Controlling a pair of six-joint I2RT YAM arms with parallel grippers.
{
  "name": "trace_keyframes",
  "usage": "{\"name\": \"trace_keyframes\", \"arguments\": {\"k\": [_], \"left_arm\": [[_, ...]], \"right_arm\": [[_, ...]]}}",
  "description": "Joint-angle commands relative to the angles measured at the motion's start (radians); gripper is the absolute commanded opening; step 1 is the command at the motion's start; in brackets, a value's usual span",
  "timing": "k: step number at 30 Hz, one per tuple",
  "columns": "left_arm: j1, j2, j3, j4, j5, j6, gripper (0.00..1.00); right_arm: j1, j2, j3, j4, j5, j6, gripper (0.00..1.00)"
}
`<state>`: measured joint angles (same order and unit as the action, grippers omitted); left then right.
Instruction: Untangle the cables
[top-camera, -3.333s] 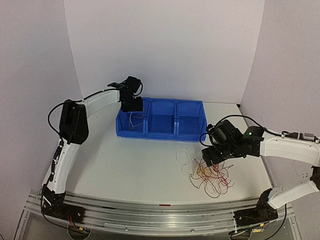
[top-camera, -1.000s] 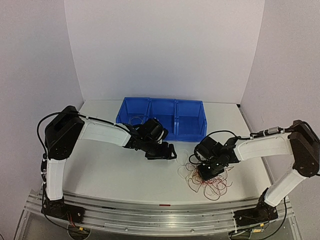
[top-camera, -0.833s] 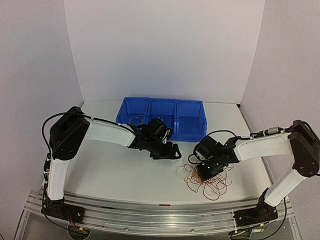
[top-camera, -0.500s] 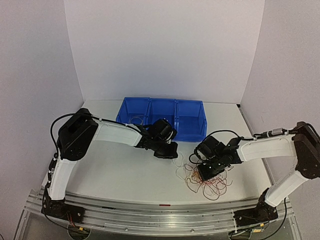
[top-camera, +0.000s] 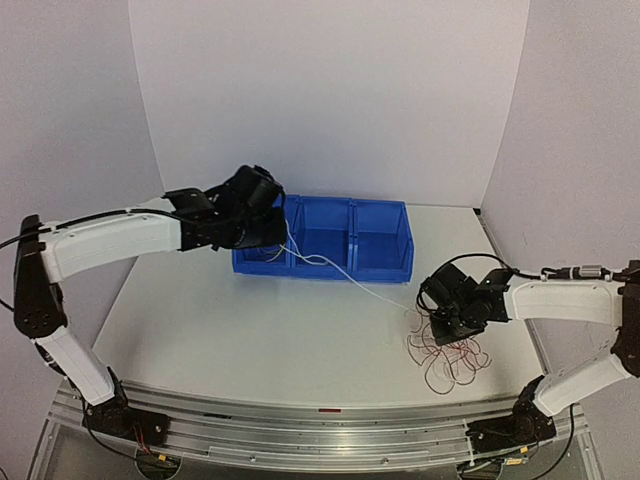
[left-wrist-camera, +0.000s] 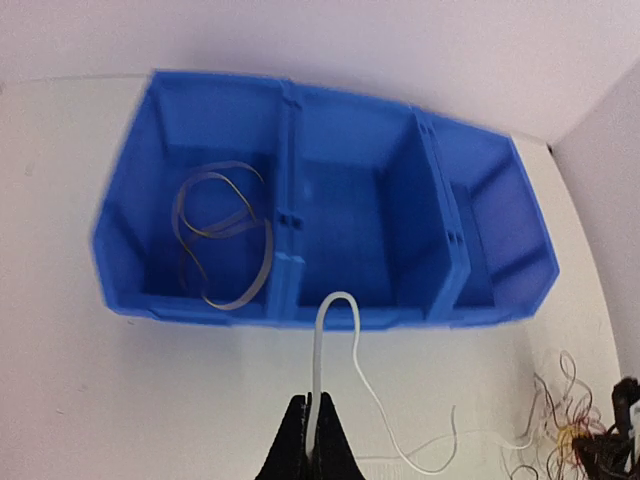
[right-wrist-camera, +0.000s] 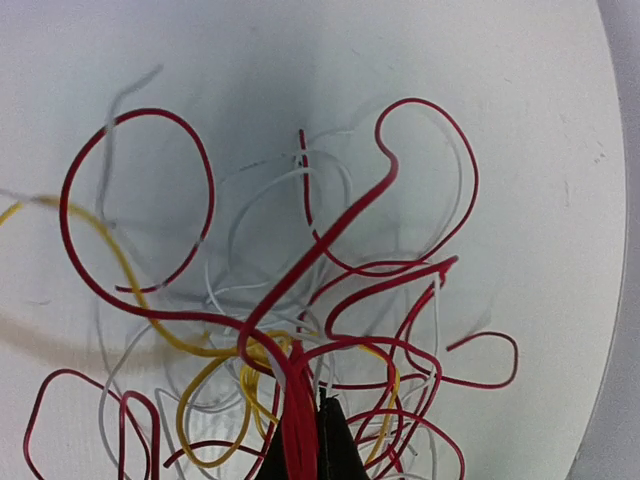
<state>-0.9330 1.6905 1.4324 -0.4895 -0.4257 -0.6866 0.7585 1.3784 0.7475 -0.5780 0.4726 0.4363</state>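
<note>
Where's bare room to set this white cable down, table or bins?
Free: the table in front of the blue bins, left of the tangle; the middle compartment and right compartment. Crowded: the tangle at the right gripper; the left compartment holds a coiled cable.

Two arms, one bin, three colours of cable

There are two robot arms, the left arm (top-camera: 110, 238) at the left of the frame and the right arm (top-camera: 565, 298) at the lower right. They carry two grippers, the left gripper (left-wrist-camera: 310, 432) and the right gripper (right-wrist-camera: 310, 440). One blue bin (top-camera: 385, 270) has three compartments. One coiled cable (left-wrist-camera: 222, 230), one long white cable (left-wrist-camera: 317, 350) and one heap of cables (right-wrist-camera: 300, 330) in red, white and yellow are in view. The strands in the heap are too tangled to count.
</note>
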Motion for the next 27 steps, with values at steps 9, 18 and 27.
{"name": "trace_keyframes", "arguments": {"k": [9, 18, 27], "left_arm": [[0.235, -0.364, 0.065, -0.314, -0.397, 0.012, 0.00], [0.433, -0.412, 0.192, -0.389, -0.430, 0.113, 0.00], [0.560, -0.349, 0.323, -0.435, -0.424, 0.224, 0.00]], "right_arm": [[-0.137, -0.052, -0.045, -0.160, 0.031, 0.145, 0.03], [-0.185, -0.038, -0.043, -0.176, 0.011, 0.166, 0.04], [-0.247, -0.040, -0.046, -0.217, 0.008, 0.208, 0.07]]}}
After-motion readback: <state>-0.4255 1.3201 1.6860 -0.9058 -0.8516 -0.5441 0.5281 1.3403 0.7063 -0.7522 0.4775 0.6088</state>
